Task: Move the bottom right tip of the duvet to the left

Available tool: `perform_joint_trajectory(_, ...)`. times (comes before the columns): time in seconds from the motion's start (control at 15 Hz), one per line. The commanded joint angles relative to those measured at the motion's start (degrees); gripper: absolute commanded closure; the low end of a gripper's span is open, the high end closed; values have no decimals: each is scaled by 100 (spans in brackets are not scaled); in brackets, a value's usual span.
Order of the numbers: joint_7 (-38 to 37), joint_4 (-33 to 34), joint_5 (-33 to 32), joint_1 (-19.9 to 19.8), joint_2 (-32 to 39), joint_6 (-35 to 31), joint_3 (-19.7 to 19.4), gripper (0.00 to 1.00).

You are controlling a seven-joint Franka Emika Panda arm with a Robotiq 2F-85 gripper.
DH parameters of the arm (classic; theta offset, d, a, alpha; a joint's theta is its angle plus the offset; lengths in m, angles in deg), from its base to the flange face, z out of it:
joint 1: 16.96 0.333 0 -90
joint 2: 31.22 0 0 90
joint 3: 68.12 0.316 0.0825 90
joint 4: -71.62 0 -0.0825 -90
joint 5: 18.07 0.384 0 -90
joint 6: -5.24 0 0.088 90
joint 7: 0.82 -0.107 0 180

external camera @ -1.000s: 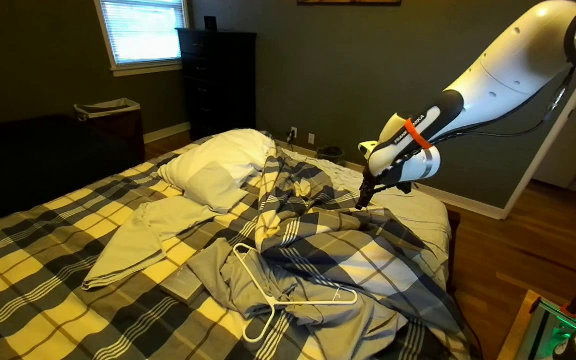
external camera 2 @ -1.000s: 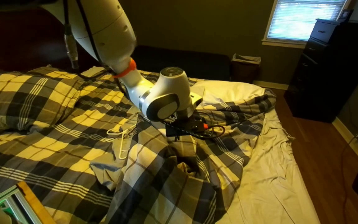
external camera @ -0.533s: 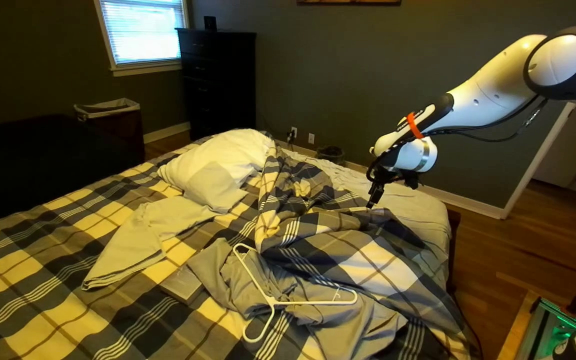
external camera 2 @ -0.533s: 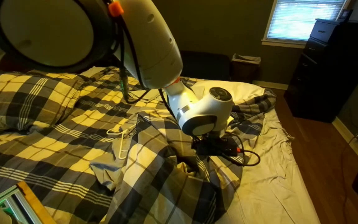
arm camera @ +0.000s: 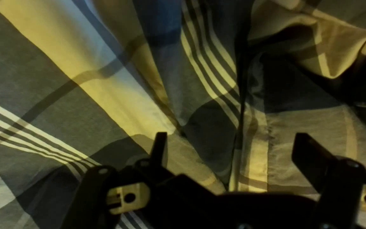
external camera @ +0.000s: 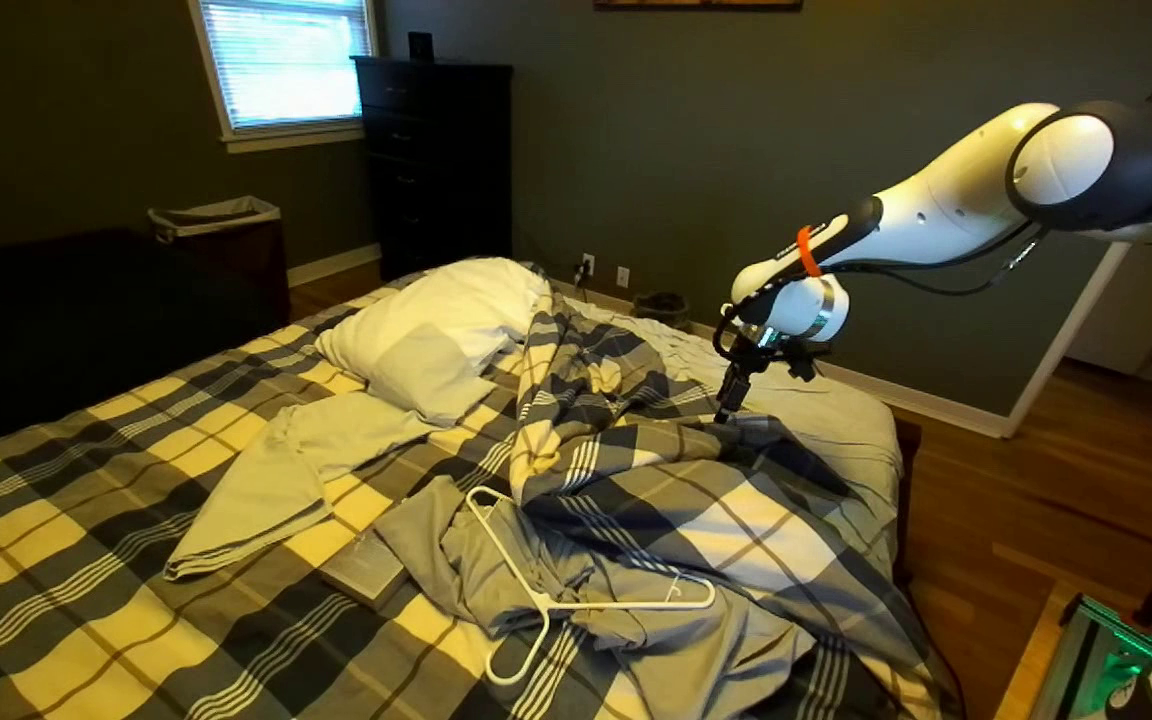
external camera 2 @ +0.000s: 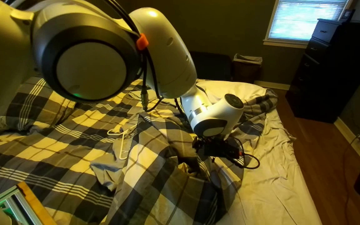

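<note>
The plaid duvet (external camera: 736,520) in yellow, black and grey-white lies bunched over the bed, its folds (external camera 2: 161,175) heaped below my arm. Just over that heap my gripper (external camera: 723,414) points down, jaws wide apart. From the wrist, the gripper (arm camera: 231,135) holds nothing; a hemmed edge of the duvet (arm camera: 259,146) runs through the gap between its fingers. Whether this hem belongs to the bottom right tip I cannot tell, nor whether the fingertips touch the cloth. In an exterior view the gripper (external camera 2: 213,159) is mostly hidden by its dark body.
A grey garment (external camera: 746,640) and white hanger (external camera: 626,605) lie in front of the heap, near a small box (external camera: 366,570). Farther off are a beige cloth (external camera: 266,470) and white pillow (external camera: 436,330). Pale sheet (external camera 2: 273,175) shows along the bed's side.
My arm has pulled back and its elbow has come lower, carrying the gripper across the heap toward the sheet side, with a slight shift back lately. The duvet looks unmoved; the jaws stayed open.
</note>
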Motion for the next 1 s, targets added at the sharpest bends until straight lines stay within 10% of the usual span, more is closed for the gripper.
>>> perform_joint_trajectory(0.0,225,506,322,-10,333,707,107,0)
perform_joint_trajectory(0.47,200,1005,278,278,761,1709,-195,0)
perform_joint_trajectory(0.6,253,1088,288,332,900,1670,-228,27)
perform_joint_trajectory(0.93,159,1197,234,514,1070,1827,-275,56)
